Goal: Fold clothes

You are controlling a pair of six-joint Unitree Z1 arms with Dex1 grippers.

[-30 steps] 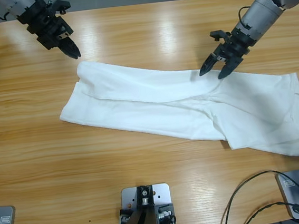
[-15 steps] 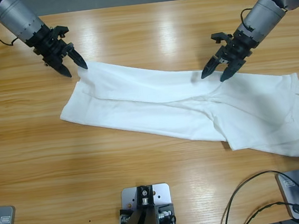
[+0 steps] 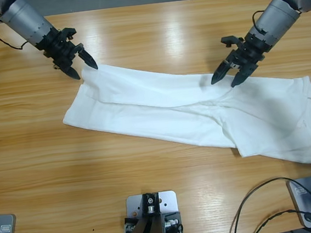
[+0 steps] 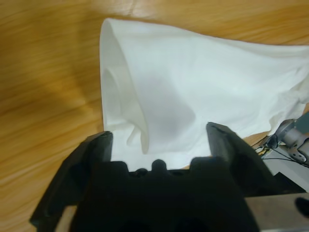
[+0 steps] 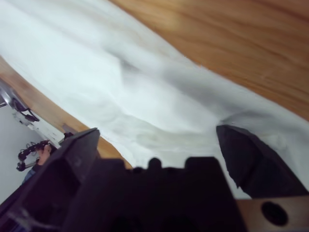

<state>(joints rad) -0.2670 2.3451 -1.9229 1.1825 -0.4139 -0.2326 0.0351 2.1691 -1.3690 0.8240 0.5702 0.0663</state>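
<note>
item: white t-shirt (image 3: 199, 115), lying long across your worktop (image 3: 153, 34). left tool (image 3: 83, 69) released at its far-left corner; right tool (image 3: 224, 79) released over its upper edge. risk: you pinch one layer only and the fold drags crooked.

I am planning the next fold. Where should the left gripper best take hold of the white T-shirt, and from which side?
Probably at the raised, rolled corner of the T-shirt at its upper left end. The left gripper already hangs open beside it, so coming from the table's left side fits. In the left wrist view that edge curls up off the wood, leaving room for a jaw beneath.
</note>
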